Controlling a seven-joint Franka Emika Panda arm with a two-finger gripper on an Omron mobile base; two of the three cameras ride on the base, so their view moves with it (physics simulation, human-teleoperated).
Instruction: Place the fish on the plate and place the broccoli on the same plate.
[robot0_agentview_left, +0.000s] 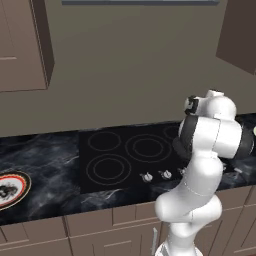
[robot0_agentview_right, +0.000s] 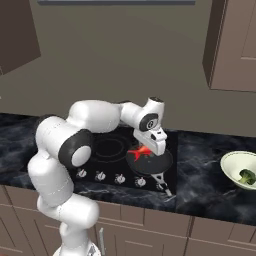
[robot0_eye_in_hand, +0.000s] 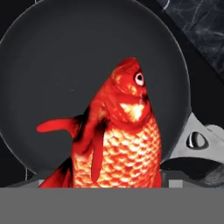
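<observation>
Red-orange fish (robot0_eye_in_hand: 118, 140) hangs above the pan; plate (robot0_agentview_left: 10, 189) sits far left on the worktop; broccoli (robot0_agentview_right: 246, 176) is in the right bowl.

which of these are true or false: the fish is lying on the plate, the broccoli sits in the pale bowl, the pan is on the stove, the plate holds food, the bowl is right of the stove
1. The fish is lying on the plate. False: it is over the black frying pan, right at the pincer.
2. The broccoli sits in the pale bowl. True.
3. The pan is on the stove. True, with its handle pointing toward the counter's front edge.
4. The plate holds food. False: the part of it in the left base view shows only its dark centre motif.
5. The bowl is right of the stove in the right base view. True.
</observation>
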